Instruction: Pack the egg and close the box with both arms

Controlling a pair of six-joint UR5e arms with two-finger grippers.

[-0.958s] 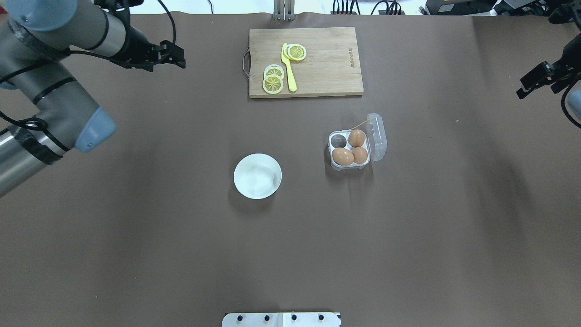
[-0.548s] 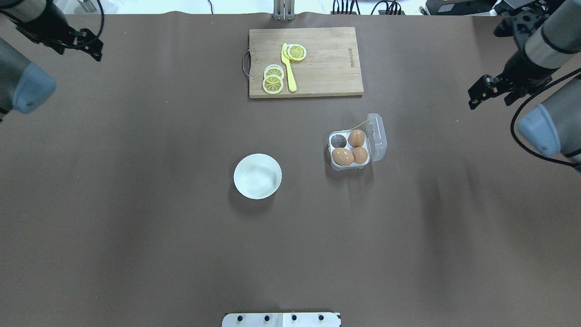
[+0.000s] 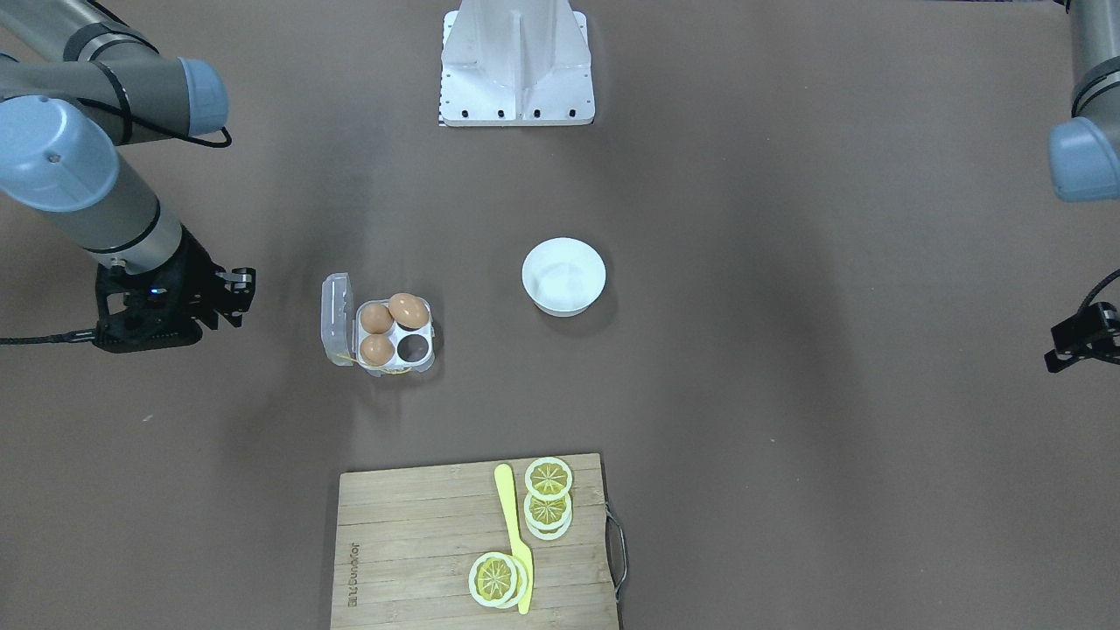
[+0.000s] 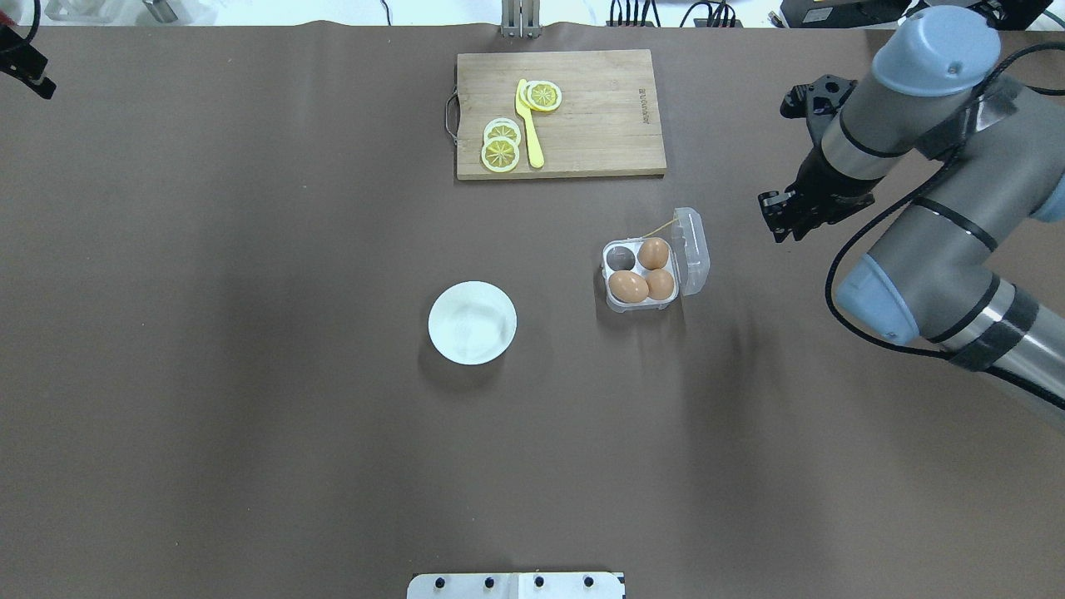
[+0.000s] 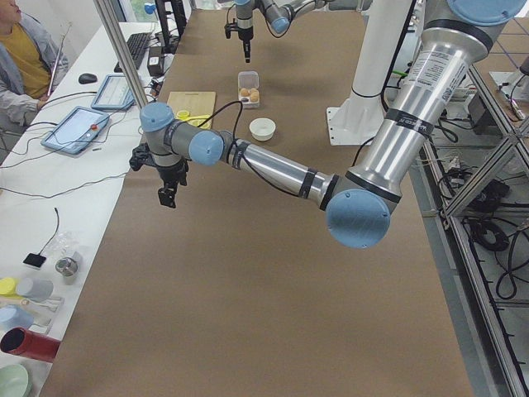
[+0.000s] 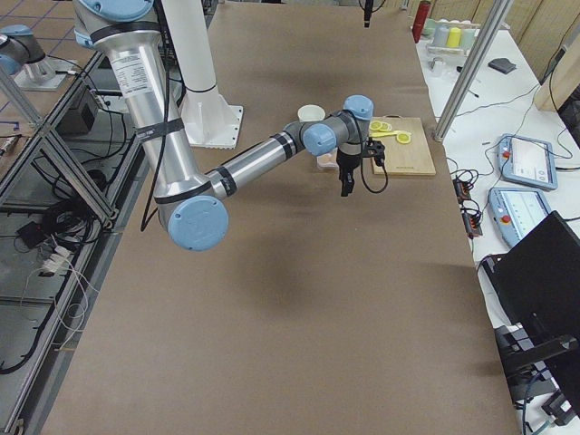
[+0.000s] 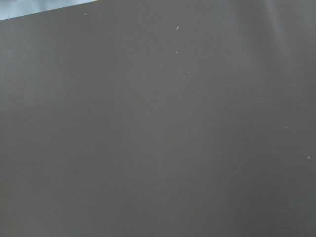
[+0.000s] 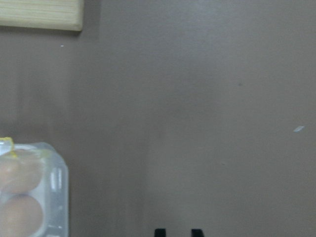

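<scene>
The clear box stands right of centre with its lid hinged open to the right. Three orange-brown eggs fill three cells, the far-left cell is bare, and I cannot tell which is the task's egg. The box also shows in the front view. My right gripper hangs just right of the lid, apart from it. Its fingertips show close together with a narrow gap and hold nothing. My left gripper is at the far left edge, empty and seemingly open.
An empty white bowl stands left of the box. A wooden cutting board at the back holds lemon slices and a yellow knife. The white base is at the robot's side. A person sits beside the table.
The left arm has swung out to the far left edge of the table. The right arm has come in from the right to just beside the open lid. Box and eggs have not moved.
</scene>
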